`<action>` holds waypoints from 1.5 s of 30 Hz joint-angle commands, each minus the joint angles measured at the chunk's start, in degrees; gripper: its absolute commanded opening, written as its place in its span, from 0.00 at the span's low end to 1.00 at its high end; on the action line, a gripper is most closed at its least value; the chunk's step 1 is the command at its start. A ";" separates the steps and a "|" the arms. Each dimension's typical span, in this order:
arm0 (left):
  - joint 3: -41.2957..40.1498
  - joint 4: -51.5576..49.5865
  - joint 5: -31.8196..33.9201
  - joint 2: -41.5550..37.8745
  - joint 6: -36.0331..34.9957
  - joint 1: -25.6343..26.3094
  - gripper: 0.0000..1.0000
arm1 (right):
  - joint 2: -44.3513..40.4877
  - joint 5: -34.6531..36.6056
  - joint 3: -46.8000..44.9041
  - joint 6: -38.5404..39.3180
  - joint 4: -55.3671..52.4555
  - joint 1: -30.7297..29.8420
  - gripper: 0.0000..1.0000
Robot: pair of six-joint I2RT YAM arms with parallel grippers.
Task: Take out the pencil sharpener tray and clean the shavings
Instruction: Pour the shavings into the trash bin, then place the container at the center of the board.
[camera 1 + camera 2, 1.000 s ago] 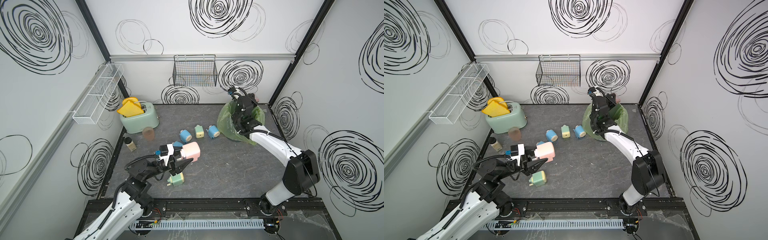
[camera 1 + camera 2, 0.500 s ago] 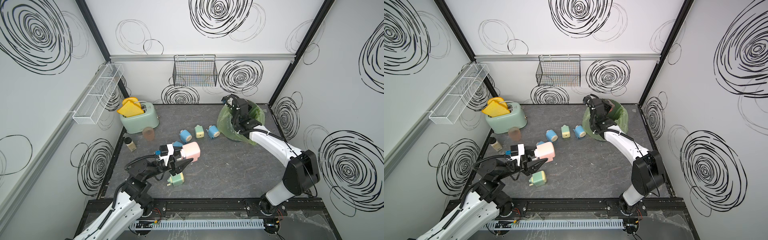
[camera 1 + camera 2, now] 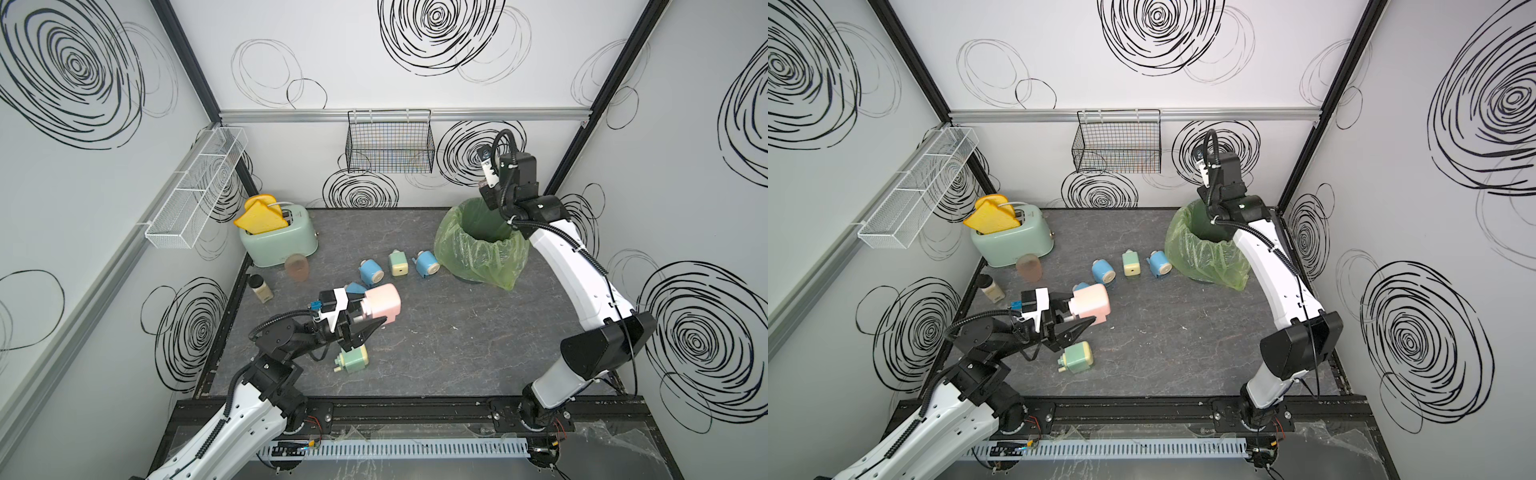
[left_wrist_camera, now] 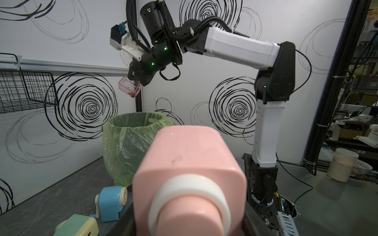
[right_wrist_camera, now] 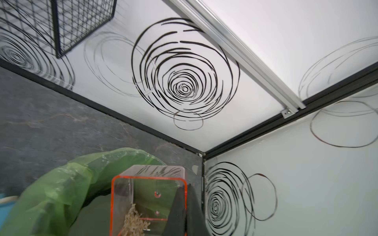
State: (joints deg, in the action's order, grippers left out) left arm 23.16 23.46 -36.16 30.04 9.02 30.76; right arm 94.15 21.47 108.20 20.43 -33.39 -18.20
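While my right claw (image 4: 136, 82) pinches the clear pink tray (image 5: 148, 204) by one wall, high above the green-lined bin (image 3: 478, 245), I can see shavings (image 5: 135, 222) gathered in its lower end. My left claw (image 3: 368, 311) grips the pink sharpener (image 3: 382, 305), lifted off the bench (image 3: 457, 345), near a green sharpener (image 3: 353, 360) lying there.

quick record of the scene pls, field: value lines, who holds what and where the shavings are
left gripper: shut on pink sharpener
right gripper: shut on clear pink tray, held above the bin
tray contents: shavings inside, not yet emptied
bin: green bag liner, back right corner of table
loose on table: blue sharpener, second blue sharpener, yellow sharpener, green sharpener
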 commanded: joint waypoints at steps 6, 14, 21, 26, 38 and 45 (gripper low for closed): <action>1.98 4.71 0.23 0.02 0.44 0.44 0.07 | -2.47 -29.14 -1.60 -14.55 -16.33 0.93 0.00; 1.98 4.86 1.34 -0.17 0.72 0.37 0.06 | -9.62 -32.19 -22.06 -18.42 -16.30 -13.43 0.00; 2.07 4.36 1.37 -0.09 0.39 0.09 0.06 | -9.86 -39.09 -41.16 -20.09 -5.23 -20.59 0.00; 2.07 4.22 1.30 0.19 0.28 0.09 0.06 | -4.37 -35.50 -45.68 -17.75 1.03 -22.81 0.00; 2.16 3.72 1.32 0.57 -0.15 -0.27 0.06 | 9.68 -25.24 -41.98 -10.07 7.17 -26.30 0.00; 2.21 3.62 1.34 1.07 -0.39 -0.27 0.06 | 9.12 -23.66 -43.08 -9.26 13.17 -26.54 0.21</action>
State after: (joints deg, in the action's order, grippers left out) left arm 23.16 23.66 -35.22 31.14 9.54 30.70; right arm 103.61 -3.86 65.12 9.58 -23.14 -44.45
